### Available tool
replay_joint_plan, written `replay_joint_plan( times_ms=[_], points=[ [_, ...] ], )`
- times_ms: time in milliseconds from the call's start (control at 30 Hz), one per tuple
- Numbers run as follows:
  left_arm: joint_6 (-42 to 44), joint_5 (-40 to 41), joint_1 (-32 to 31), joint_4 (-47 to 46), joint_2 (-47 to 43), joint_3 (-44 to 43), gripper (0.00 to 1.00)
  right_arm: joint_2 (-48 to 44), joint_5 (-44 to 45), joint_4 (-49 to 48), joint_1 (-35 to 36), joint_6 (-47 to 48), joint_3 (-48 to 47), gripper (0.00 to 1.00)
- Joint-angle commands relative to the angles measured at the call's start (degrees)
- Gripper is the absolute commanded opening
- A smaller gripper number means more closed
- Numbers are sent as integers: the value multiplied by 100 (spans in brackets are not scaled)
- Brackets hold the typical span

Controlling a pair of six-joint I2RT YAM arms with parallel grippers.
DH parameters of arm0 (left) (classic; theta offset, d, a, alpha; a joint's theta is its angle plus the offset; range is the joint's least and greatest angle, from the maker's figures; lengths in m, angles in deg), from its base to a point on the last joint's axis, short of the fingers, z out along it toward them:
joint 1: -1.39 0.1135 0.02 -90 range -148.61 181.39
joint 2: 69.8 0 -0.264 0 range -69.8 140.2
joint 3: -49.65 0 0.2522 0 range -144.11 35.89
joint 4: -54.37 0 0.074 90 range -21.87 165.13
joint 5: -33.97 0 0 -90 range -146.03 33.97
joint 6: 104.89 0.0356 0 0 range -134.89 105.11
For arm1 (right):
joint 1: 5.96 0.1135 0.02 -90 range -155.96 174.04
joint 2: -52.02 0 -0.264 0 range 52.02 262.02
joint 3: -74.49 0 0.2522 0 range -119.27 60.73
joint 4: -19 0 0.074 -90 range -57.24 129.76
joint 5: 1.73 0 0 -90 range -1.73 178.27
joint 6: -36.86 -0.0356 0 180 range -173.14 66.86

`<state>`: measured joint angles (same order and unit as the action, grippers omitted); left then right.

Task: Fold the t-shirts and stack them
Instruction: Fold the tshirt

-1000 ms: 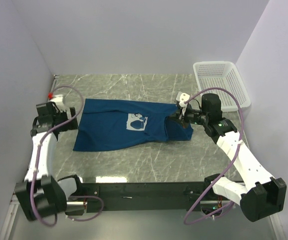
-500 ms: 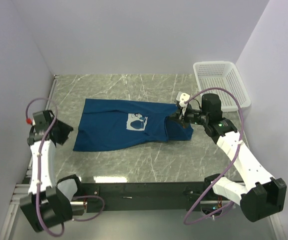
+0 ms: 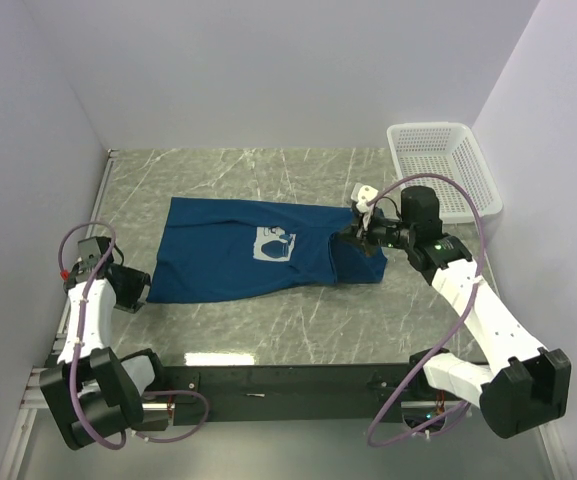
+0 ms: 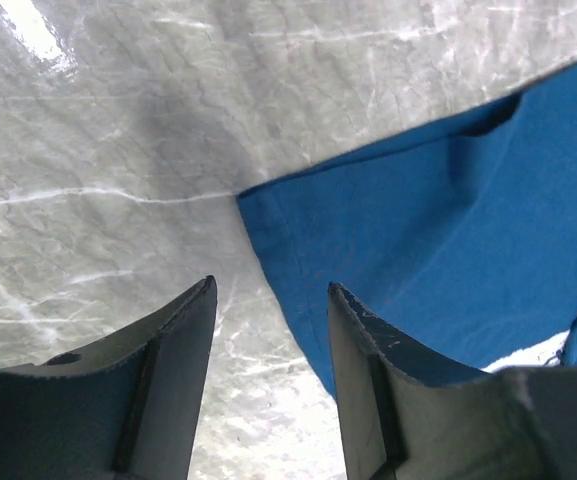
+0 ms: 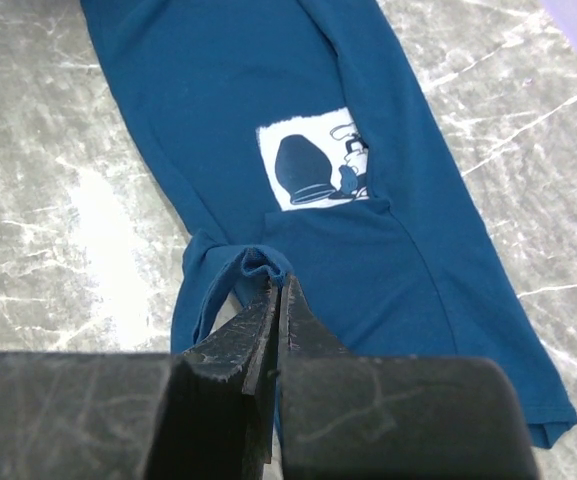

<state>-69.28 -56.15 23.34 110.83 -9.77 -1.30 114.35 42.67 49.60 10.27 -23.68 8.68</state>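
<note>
— Right, where's the t-shirt (image 3: 258, 250)?

— It's spread lengthwise across the middle of the counter (image 3: 298, 330), with the pale square print (image 5: 313, 165) facing up. The right gripper (image 5: 280, 290) has its jaws pressed together on a bunched fold at the shirt's right end. The left gripper (image 4: 270, 292) hangs low by the near-left corner, jaws apart, nothing between them.

— So that corner is the step in hand?

— I'd judge so. Slip one jaw under the hem corner, put the other on top, and bite deep. It looks like soft, limp cotton, and a shallow pinch could slip. Close fully before lifting, then rise level with the right side so the fold line comes out straight.

— And the surfaces?

— The counter is hard and glossy, grey with pale veins, so cloth should slide easily. The shirt's edges are wavy and its right end is doubled over. A white mesh basket (image 3: 443, 165) sits far right, well apart.
</note>
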Motion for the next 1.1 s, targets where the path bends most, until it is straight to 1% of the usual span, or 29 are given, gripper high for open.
replay_joint_plan(
  times_ms=[0, 100, 133, 200, 533, 567, 633, 700, 767, 800, 867, 967, 1067],
  points=[
    [-133, 153, 28, -270, 122, 45, 54, 78, 43, -32, -32, -27, -59, 0],
    [-133, 65, 46, -481, 465, 150, 53, 96, 87, -49, -41, -27, -51, 0],
    [-124, 65, 37, -551, 535, 212, 48, 87, 113, -49, -41, -27, -51, 0],
    [-160, -74, 46, -735, 694, 265, 46, 113, 113, -32, -32, -27, -59, 0],
    [-107, 3, 107, -1008, 1124, 370, 47, 192, 157, -6, -32, -1, -77, 0],
    [-107, 151, 116, -1070, 1186, 388, 46, 192, 148, -5, -32, -1, -86, 0],
    [-72, 135, 142, -1158, 1317, 405, 39, 184, 148, 3, -41, -1, -77, 0],
    [-37, 100, 160, -1255, 1388, 388, 28, 175, 166, 3, -41, 8, -68, 0],
    [34, 65, 186, -1360, 1389, 379, 24, 175, 148, 4, -41, 8, -59, 0],
    [69, 65, 178, -1387, 1362, 388, 20, 183, 148, 3, -41, 17, -68, 0],
    [157, -136, 195, -1404, 1275, 379, 15, 210, 148, 30, -49, 17, -77, 0],
    [271, -444, 195, -1431, 942, 397, 2, 201, 166, 47, -41, 34, -77, 0],
    [236, -910, 195, -1343, 484, 388, 1, 175, 201, 82, -41, 78, -94, 0]
  ],
)
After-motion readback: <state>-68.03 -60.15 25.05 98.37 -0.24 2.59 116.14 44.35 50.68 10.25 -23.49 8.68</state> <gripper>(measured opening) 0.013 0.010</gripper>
